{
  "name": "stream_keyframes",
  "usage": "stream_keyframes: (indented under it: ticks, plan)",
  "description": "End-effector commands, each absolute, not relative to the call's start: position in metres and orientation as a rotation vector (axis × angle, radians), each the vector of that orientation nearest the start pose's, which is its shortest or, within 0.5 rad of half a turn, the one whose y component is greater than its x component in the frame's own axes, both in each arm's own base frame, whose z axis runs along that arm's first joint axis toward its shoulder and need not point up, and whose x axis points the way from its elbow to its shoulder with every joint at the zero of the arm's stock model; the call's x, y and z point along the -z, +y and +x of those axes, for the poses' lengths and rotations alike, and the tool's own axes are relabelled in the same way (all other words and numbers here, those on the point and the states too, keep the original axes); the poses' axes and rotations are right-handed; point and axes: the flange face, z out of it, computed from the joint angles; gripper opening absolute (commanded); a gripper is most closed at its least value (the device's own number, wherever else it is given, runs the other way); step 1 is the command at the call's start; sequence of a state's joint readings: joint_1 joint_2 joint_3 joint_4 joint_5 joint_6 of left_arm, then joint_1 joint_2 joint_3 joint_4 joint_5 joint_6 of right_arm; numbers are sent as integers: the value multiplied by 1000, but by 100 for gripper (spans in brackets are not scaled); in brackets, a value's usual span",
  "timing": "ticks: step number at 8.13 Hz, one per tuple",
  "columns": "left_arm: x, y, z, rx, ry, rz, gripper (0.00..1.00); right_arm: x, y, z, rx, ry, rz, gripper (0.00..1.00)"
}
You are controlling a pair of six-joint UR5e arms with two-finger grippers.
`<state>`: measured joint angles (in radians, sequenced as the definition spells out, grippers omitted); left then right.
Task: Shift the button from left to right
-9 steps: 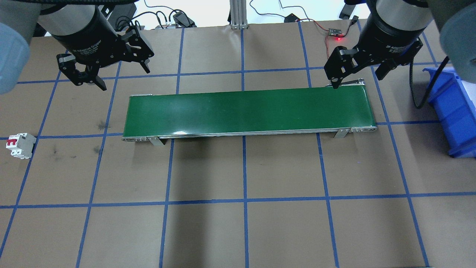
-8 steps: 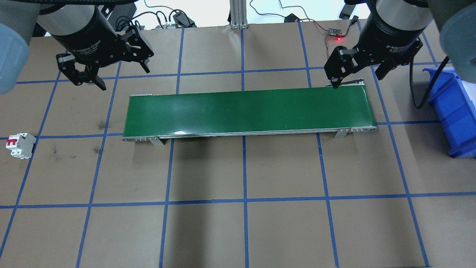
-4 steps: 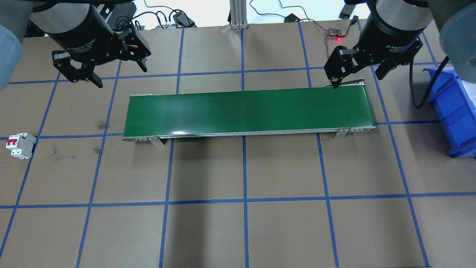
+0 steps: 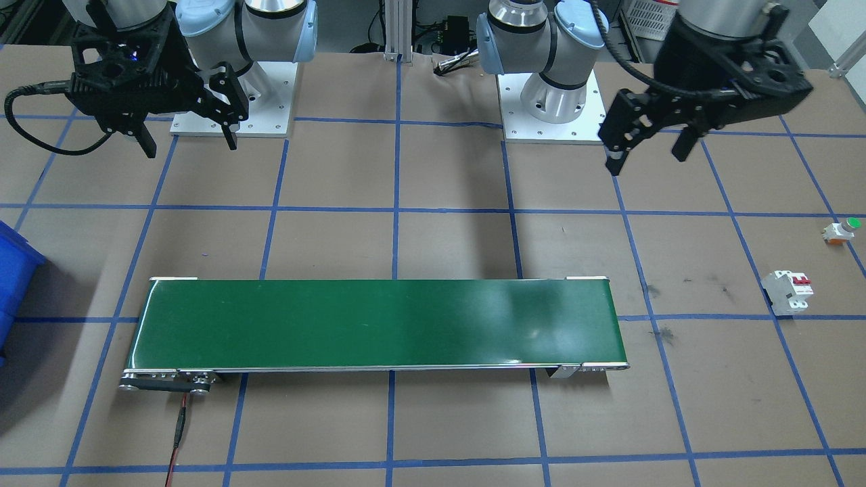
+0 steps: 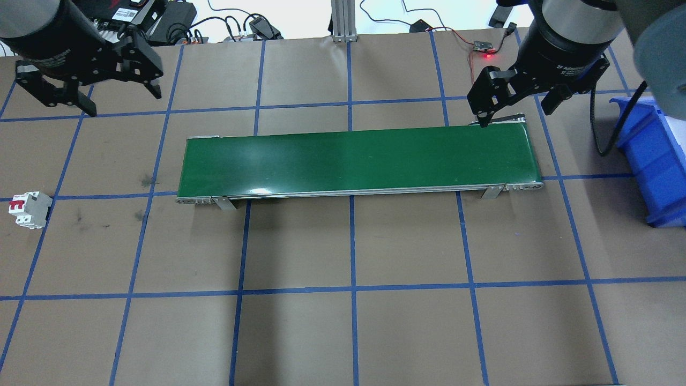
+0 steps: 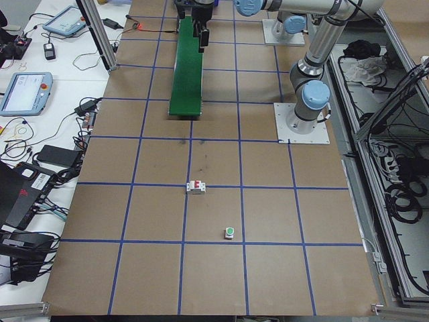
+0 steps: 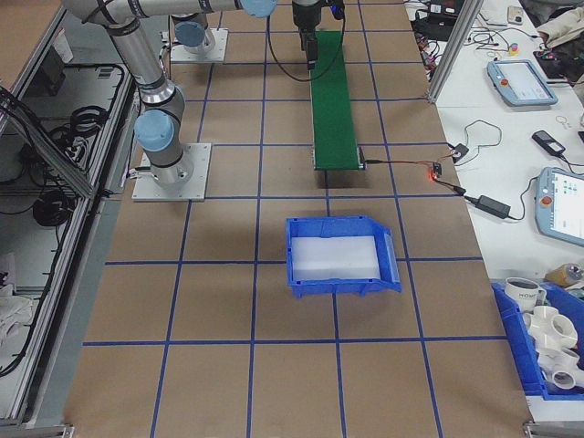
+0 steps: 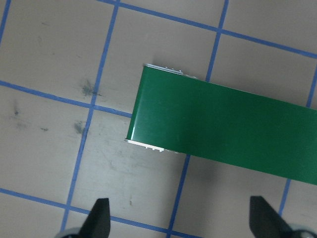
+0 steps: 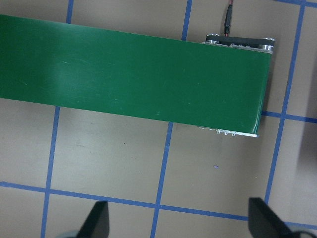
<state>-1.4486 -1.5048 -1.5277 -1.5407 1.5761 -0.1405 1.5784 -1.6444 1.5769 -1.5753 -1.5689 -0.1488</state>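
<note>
The button (image 4: 842, 230), a tiny switch with a green cap, lies on the brown table at my far left, seen also in the exterior left view (image 6: 229, 233); the overhead view does not include it. My left gripper (image 4: 646, 159) (image 5: 124, 103) hangs open and empty above the table, behind the conveyor's left end and well short of the button. In the left wrist view its fingertips (image 8: 100, 219) are spread wide over bare table. My right gripper (image 5: 515, 115) (image 4: 189, 147) hangs open and empty over the back corner of the conveyor's right end.
A green conveyor belt (image 5: 353, 161) runs across the table's middle. A white circuit breaker (image 4: 787, 291) with red levers sits near the button, on the belt's side of it. A blue bin (image 5: 656, 161) stands at the right edge. Cables and a lit red board (image 5: 485, 49) lie at the far edge.
My left arm has swung further left and toward the table's far edge, its gripper still open. The right arm, the breaker and the belt have not moved.
</note>
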Motion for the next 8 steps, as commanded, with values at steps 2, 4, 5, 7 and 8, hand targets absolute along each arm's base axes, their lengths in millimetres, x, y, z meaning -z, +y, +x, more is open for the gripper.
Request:
stream_keyframes:
  ticks: [2,4,5,7,8]
  plan:
    - [-539,-489,44,171,3086,-144,100,-520,-465,137,111,3133,-246,100]
    - [-536,-472,133,142,3077,-10,100,-520,-465,137,111,3133,-246,100]
    - [-531,-462,177,116,3075,53,100,-520,-465,137,111,3133,-246,100]
    - [-524,-428,254,74,3072,30,100,-520,-465,137,108,3134,-243,100]
    - [-502,-412,302,30,3090,112,100,-520,-465,137,111,3133,-246,100]
